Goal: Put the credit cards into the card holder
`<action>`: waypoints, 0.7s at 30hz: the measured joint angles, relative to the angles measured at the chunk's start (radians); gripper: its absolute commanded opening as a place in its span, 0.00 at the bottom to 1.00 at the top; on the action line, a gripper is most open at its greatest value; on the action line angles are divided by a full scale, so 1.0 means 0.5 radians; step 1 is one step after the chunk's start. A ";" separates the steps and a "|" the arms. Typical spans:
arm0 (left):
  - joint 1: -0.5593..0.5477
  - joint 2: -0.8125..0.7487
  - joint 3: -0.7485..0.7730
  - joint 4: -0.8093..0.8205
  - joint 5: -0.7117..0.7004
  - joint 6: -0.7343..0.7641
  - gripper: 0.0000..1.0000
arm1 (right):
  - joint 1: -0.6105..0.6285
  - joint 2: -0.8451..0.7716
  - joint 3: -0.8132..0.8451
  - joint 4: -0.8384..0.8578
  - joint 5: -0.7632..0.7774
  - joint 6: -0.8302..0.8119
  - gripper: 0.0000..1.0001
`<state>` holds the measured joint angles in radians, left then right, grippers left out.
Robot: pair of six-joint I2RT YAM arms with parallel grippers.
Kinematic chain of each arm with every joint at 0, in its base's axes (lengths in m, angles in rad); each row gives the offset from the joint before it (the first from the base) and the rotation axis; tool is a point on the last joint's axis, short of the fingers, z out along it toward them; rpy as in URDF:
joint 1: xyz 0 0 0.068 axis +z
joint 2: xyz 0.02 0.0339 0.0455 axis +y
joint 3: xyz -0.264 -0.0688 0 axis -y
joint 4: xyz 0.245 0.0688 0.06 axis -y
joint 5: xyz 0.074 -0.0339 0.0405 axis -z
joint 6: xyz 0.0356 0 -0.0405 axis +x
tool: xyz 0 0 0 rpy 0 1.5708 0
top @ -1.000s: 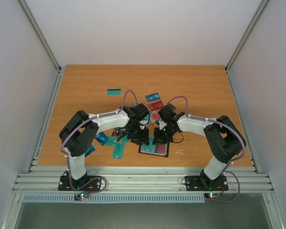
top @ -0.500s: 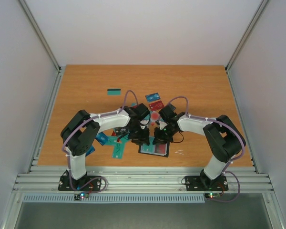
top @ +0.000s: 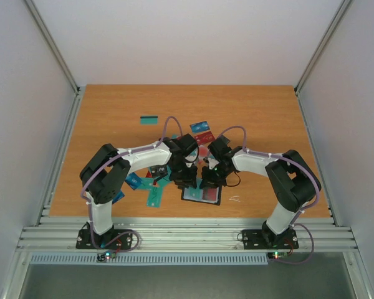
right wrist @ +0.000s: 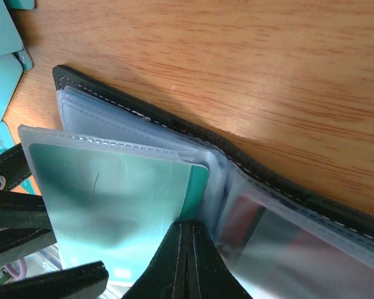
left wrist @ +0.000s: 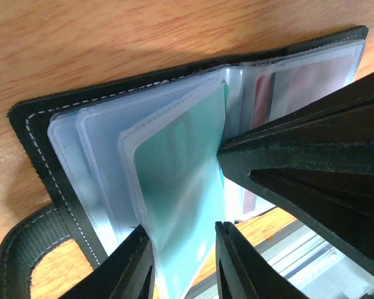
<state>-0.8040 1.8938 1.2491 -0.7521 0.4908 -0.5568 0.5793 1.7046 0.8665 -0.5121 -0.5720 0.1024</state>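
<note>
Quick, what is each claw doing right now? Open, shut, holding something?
Left gripper: closing on the teal card in its clear sleeve.
Right gripper: shut, pinching the sleeve's edge in the card holder.

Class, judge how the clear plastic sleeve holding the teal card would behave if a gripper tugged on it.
The clear sleeve probably flexes easily: its pages fan and curve. It looks glossy, so likely slippery. The teal card inside probably stiffens it, and the card holder seems light enough to slide along.
</note>
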 measured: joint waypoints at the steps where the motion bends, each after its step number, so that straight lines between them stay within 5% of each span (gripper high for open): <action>1: -0.001 0.000 0.000 0.000 -0.002 -0.006 0.20 | -0.002 0.000 -0.001 0.000 -0.002 0.000 0.01; 21: -0.072 0.069 0.210 -0.069 -0.080 -0.079 0.06 | -0.034 -0.137 -0.008 -0.064 0.001 0.024 0.01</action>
<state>-0.8402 1.9285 1.3540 -0.7864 0.4507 -0.5964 0.5625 1.6360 0.8627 -0.5442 -0.5716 0.1143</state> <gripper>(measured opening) 0.064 0.019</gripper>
